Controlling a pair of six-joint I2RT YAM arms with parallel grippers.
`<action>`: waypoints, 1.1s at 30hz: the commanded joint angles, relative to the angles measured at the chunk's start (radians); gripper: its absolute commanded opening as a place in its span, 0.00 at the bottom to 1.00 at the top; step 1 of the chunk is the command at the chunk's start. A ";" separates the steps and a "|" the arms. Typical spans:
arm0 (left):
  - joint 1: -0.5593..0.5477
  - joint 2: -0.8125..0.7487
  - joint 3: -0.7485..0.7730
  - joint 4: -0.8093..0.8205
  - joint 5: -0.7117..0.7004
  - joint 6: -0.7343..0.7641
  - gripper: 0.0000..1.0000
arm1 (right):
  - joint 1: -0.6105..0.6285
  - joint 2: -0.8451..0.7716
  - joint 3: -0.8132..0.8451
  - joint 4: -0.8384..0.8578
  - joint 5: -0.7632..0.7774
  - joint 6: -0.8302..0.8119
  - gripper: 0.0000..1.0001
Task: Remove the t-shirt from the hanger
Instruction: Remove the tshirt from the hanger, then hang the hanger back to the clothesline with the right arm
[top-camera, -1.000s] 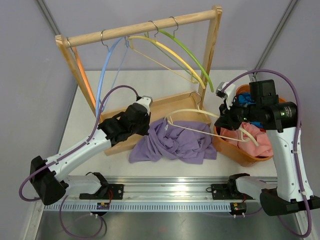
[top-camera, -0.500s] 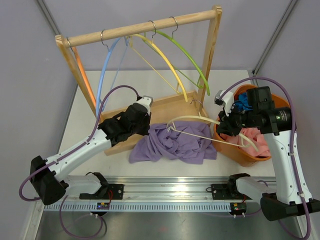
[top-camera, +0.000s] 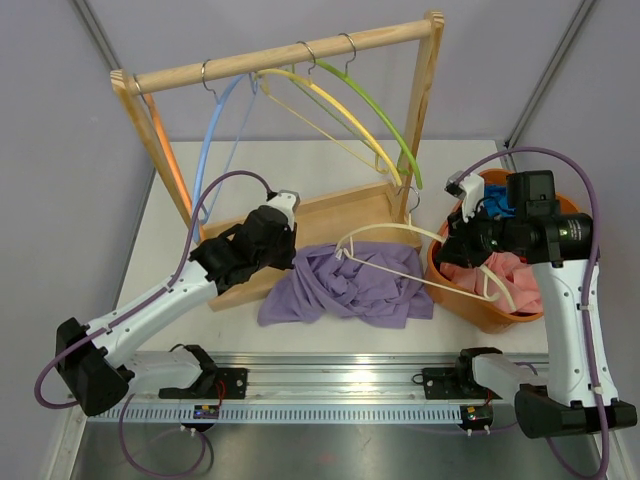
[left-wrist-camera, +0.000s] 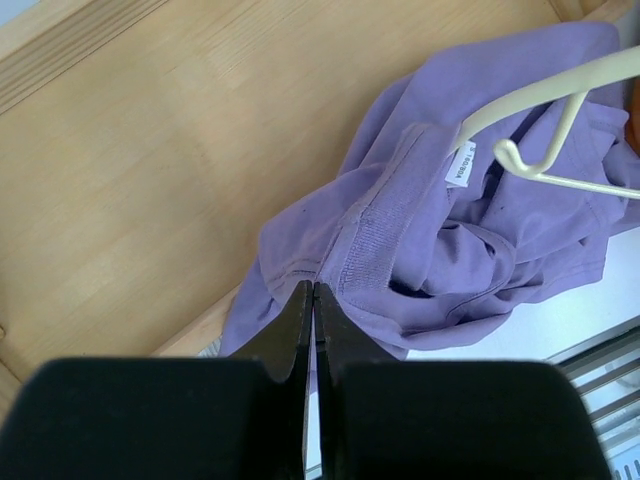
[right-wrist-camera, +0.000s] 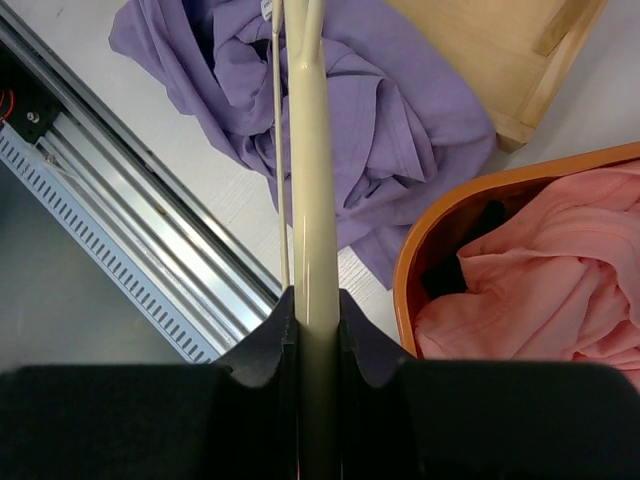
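Observation:
The purple t-shirt (top-camera: 345, 285) (left-wrist-camera: 450, 230) (right-wrist-camera: 380, 110) lies crumpled on the table in front of the wooden rack. A cream hanger (top-camera: 385, 232) (left-wrist-camera: 560, 85) (right-wrist-camera: 312, 150) hangs in the air just above it, with no cloth draped over it. My right gripper (top-camera: 457, 250) (right-wrist-camera: 313, 300) is shut on one arm of this hanger, beside the orange basket. My left gripper (top-camera: 290, 258) (left-wrist-camera: 312, 290) is shut, its tips at the shirt's ribbed collar edge. Fabric is pinched between its fingers.
The wooden rack (top-camera: 290, 55) carries a blue hanger (top-camera: 205, 150), a yellow hanger (top-camera: 345, 115) and a green hanger (top-camera: 385, 110). Its tray-like base (top-camera: 340, 215) (left-wrist-camera: 150, 150) lies behind the shirt. The orange basket (top-camera: 470, 305) (right-wrist-camera: 450, 215) holds pink cloth (top-camera: 500, 275). A metal rail runs along the near edge.
My right gripper has moved the cream hanger slightly, still above the shirt. The yellow and green hangers swing on the rack. My left arm has edged slightly left.

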 joint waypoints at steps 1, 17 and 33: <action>0.008 -0.020 0.002 0.056 0.020 0.008 0.00 | -0.035 0.005 0.077 -0.259 -0.001 0.039 0.00; 0.009 -0.008 0.031 0.063 0.058 0.032 0.21 | -0.192 0.249 0.241 -0.227 -0.149 -0.020 0.00; 0.011 -0.074 0.016 0.098 0.188 0.106 0.87 | -0.192 0.376 0.687 -0.011 -0.114 -0.077 0.00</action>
